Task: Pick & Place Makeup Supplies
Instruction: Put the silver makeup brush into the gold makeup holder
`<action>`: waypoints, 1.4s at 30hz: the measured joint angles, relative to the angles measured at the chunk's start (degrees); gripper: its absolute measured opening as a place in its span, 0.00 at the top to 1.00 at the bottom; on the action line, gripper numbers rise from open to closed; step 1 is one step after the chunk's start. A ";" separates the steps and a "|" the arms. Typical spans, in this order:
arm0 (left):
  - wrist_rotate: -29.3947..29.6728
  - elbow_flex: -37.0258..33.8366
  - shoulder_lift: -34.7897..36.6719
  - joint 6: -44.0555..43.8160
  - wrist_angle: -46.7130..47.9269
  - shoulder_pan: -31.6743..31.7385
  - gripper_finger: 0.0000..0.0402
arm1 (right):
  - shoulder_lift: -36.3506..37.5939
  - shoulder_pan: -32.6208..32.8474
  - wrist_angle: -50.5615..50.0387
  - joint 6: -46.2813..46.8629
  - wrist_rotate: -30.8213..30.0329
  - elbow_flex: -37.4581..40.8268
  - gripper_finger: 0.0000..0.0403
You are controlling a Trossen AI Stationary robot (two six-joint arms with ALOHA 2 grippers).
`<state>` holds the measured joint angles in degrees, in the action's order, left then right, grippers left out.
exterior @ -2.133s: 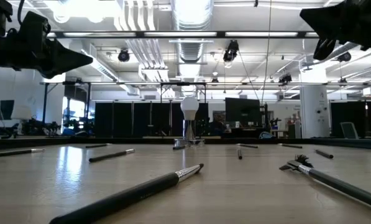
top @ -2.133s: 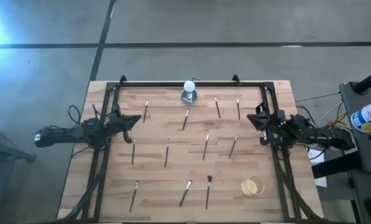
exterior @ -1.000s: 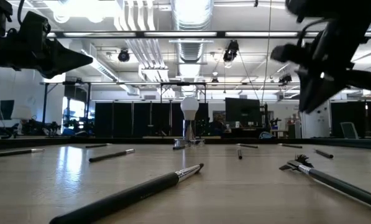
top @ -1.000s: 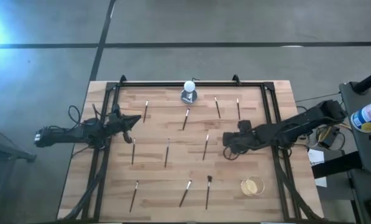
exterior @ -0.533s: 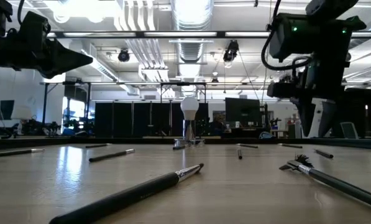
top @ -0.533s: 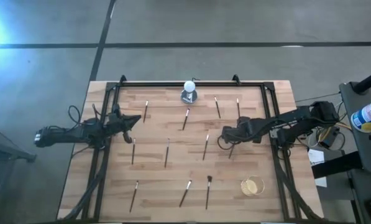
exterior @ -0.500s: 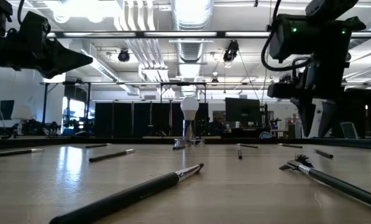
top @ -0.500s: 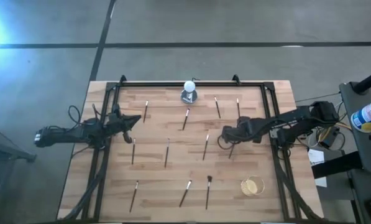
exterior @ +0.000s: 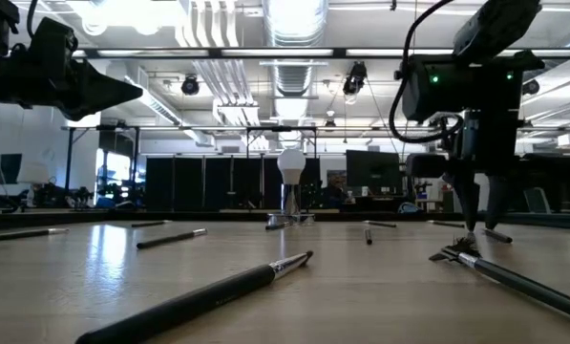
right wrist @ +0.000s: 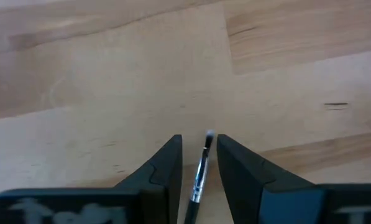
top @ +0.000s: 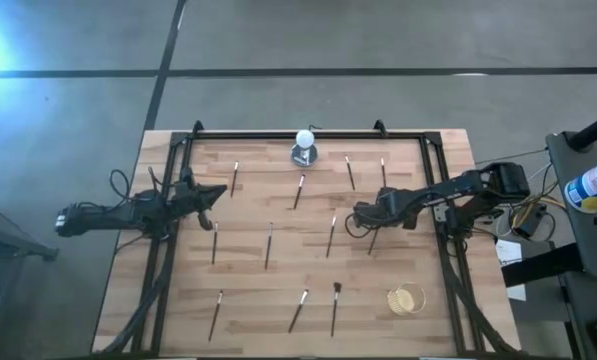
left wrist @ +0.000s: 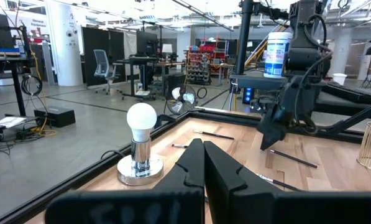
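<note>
Several thin makeup brushes lie flat and scattered on the wooden table [top: 278, 270]. My right gripper [right wrist: 197, 155] points down, open, low over one brush [right wrist: 202, 167] at the table's right middle. Its fingers stand on either side of the brush's silvery tip end with a gap on each side. The high view shows that brush [top: 372, 243] poking out from under the right gripper [top: 363, 222]. The low view shows the right gripper [exterior: 482, 222] close above the tabletop. My left gripper [top: 218, 192] waits shut above the table's left side, also visible as the left gripper [left wrist: 204, 163].
A white ball on a round grey base [top: 304, 146] stands at the far edge's middle. A gold wire cup [top: 406, 299] sits near the right front. A black frame [top: 308, 134] runs round the table's far and side edges. Other brushes [top: 332, 235] [top: 269, 245] lie close by.
My right gripper has turned its fingers to point down and has gone down toward the table, coming to stand astride the brush at the right middle. The brushes have stayed where they were.
</note>
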<state>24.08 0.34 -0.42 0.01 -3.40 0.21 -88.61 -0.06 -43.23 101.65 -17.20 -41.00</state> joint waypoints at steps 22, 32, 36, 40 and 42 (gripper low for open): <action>0.02 0.00 0.02 0.00 -0.02 -0.01 1.00 | 1.97 0.26 1.01 -6.30 -0.62 -0.01 0.98; -0.01 0.00 0.02 0.00 -0.01 -0.02 1.00 | 7.88 6.39 -4.57 -4.23 -6.04 -4.01 0.98; -0.01 0.00 0.01 0.00 -0.01 -0.01 1.00 | 7.86 10.43 -12.20 -2.77 -8.70 -11.26 0.98; 0.00 0.00 -0.14 0.00 -0.02 -0.02 1.00 | 6.10 15.27 -21.85 -0.13 -10.76 -20.29 0.98; 0.01 0.00 -0.24 0.00 -0.02 -0.02 1.00 | 5.04 18.15 -26.04 1.88 -12.41 -24.53 0.98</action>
<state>24.09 0.34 -0.66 0.01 -3.42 0.19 -83.57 18.08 -69.27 103.53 -29.61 -65.53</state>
